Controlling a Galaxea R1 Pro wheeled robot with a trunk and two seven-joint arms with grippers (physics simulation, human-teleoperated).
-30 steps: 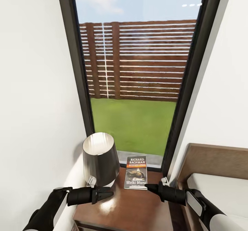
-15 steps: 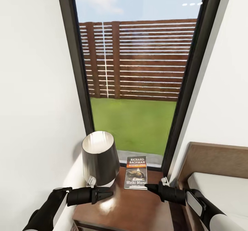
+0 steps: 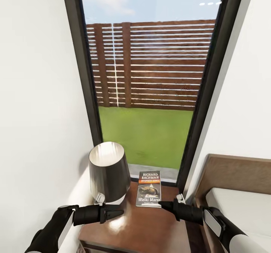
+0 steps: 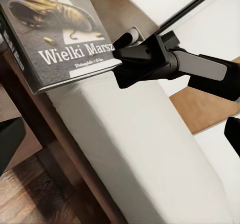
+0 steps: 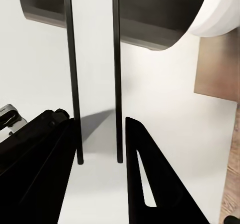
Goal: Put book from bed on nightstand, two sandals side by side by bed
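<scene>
Over the nightstand (image 3: 150, 228) by the window (image 3: 150, 75), the book (image 3: 149, 189) is held up, cover facing me, just beside the lamp (image 3: 108, 172) and clear of the left arm. Over the last second almost nothing has moved: the book keeps its spot in the claw, both arms hold their pose, and only my body has shifted a touch, carrying the arms and book along. Judgement: book placement is not yet done; the sandal step remains. Right claw (image 3: 162, 204) sits at the book's near corner, gripping it; the left wrist view shows its fingers (image 4: 127, 37) closed on the cover edge, so the book is still held. Left claw (image 3: 119, 211) hovers over the surface in front of the lamp, empty; whether its jaws are parted or closed I cannot tell. Count: one book, one nightstand, one lamp, two claws, one bed (image 3: 241, 207) at right with mattress corner and headboard visible.
</scene>
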